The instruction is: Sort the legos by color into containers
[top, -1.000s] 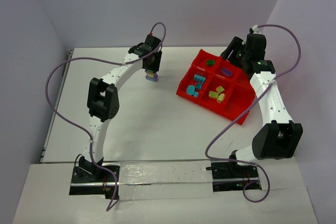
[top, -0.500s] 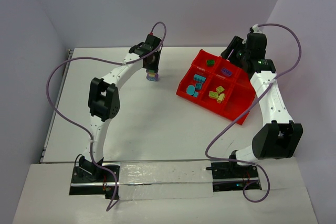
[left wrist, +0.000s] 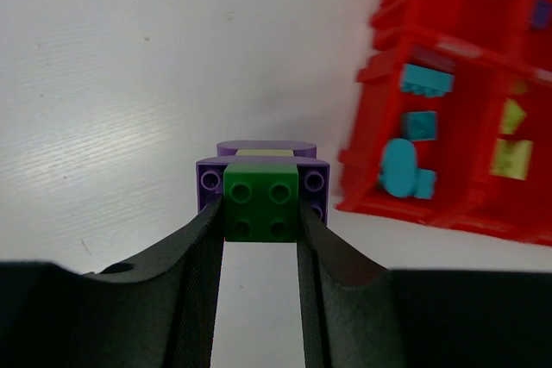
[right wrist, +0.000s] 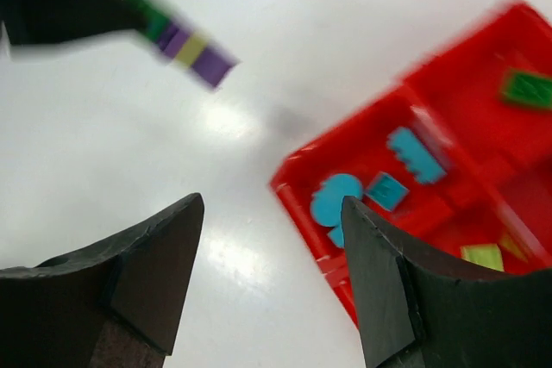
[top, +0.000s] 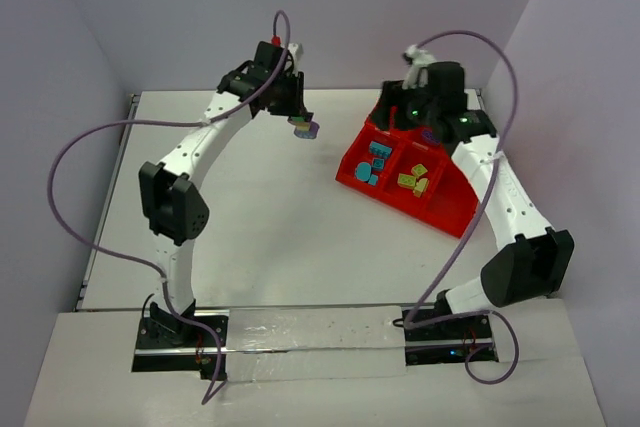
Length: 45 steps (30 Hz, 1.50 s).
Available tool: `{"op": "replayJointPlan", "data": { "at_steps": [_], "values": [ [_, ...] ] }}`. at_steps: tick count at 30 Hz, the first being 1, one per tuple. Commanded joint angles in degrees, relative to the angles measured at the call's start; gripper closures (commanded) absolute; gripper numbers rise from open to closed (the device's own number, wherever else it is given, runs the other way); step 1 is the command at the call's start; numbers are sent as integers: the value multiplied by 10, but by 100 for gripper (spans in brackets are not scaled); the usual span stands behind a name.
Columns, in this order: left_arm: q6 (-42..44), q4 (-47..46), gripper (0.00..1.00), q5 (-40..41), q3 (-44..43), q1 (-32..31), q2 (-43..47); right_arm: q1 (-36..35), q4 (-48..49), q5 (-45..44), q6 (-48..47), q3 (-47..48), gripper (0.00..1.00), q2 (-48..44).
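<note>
My left gripper is shut on a stacked lego clump and holds it above the table, left of the red tray. In the left wrist view the fingers clamp the green brick of the clump, with purple bricks behind it. My right gripper is open and empty, hovering over the tray's left corner; the clump shows blurred ahead of it. The containers hold teal bricks, yellow-green bricks and a green brick.
The tray sits at the right rear of the white table, angled. My right arm covers the tray's far compartments in the top view. Walls close in the back and both sides. Purple cables loop above both arms.
The left gripper shut on the clump and lifted it off the table. The right arm swung left over the tray's far side, its jaws wider.
</note>
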State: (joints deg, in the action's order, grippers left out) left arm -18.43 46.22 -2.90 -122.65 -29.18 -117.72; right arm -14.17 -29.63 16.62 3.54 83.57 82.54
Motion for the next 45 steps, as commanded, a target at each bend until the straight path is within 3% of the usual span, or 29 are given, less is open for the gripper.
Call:
{"op": "replayJointPlan", "data": {
  "at_steps": [1,5,11,15,21,34,41,44,45],
  "values": [
    [-45,21,100,-112,2,11,68,-82,54,45,-163,-28,28,-23],
    [-57,27,100,-148,25,13,92,-110,171,51,-187,-100,28,-51],
    [-64,19,100,-190,53,13,117,-143,236,7,-226,-110,28,-34],
    [-64,20,100,-203,58,14,123,-154,281,30,-267,-123,28,-23],
    [-61,20,100,-203,65,14,137,-155,245,49,-246,-47,28,41],
    [-60,17,100,-208,78,14,155,-161,264,85,-216,-30,34,82],
    [-59,13,100,-214,79,14,159,-160,255,93,-203,-19,52,97],
    [-57,12,100,-210,82,15,162,-161,258,96,-195,-20,72,97],
    [-57,13,100,-208,82,16,162,-161,261,93,-189,-25,86,96]
  ]
}}
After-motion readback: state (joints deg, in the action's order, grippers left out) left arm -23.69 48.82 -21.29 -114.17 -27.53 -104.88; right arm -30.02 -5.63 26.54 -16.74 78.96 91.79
